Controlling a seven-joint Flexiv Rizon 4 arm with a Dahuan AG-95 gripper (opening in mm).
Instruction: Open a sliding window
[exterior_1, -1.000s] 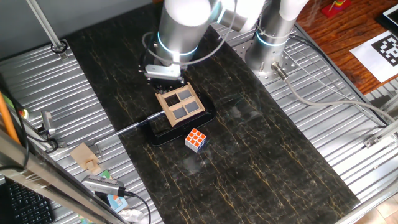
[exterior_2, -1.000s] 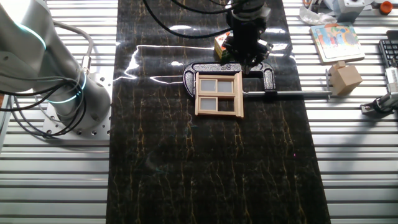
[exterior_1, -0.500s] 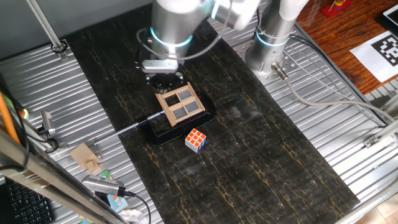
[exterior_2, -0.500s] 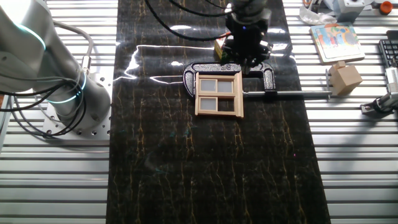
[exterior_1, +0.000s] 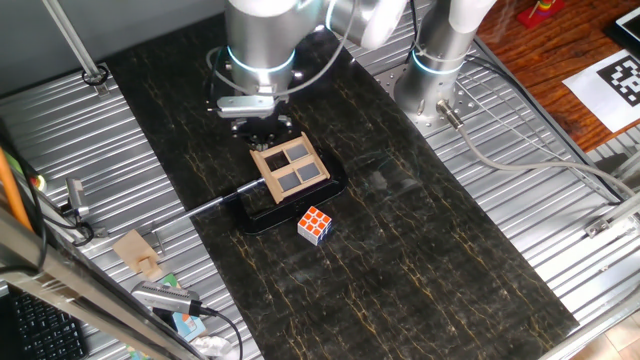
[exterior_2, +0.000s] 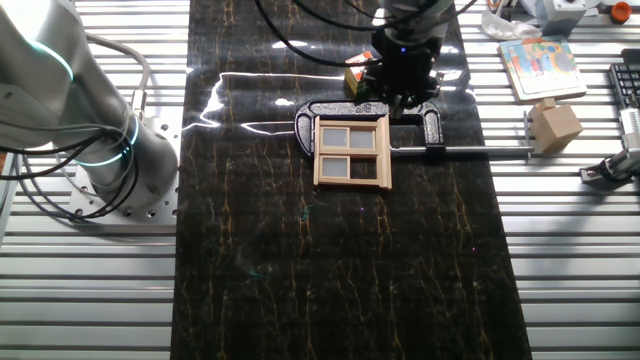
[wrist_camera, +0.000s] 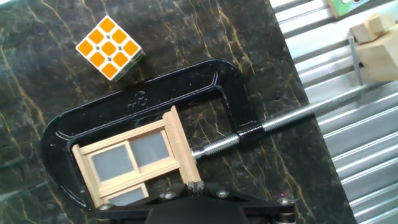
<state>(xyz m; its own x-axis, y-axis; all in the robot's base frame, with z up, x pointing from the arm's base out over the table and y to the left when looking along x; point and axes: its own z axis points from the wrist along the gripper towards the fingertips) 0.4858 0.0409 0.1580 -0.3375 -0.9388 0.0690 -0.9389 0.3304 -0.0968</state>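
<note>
The sliding window (exterior_1: 290, 167) is a small light-tan wooden frame with grey panes, lying flat inside a glossy black C-clamp (exterior_1: 256, 215) on the dark table. It also shows in the other fixed view (exterior_2: 351, 152) and the hand view (wrist_camera: 177, 143). My gripper (exterior_1: 267, 137) hangs well above the window's far edge. In the hand view the gripper (wrist_camera: 197, 185) has its fingertips pressed together, right at the end of the frame's side rail. Nothing shows between the fingers. In the other fixed view the gripper (exterior_2: 393, 106) stands over the clamp's top arm.
A Rubik's cube (exterior_1: 315, 224) lies just beyond the clamp, also in the hand view (wrist_camera: 108, 48). The clamp's screw rod (exterior_2: 480, 152) sticks out sideways toward a wooden block (exterior_2: 555, 125) on the ribbed metal bench. The arm's base (exterior_1: 440, 60) stands at the back.
The wrist above the window has shifted a little to the left in one fixed view. The window and the clamp lie where they were.
</note>
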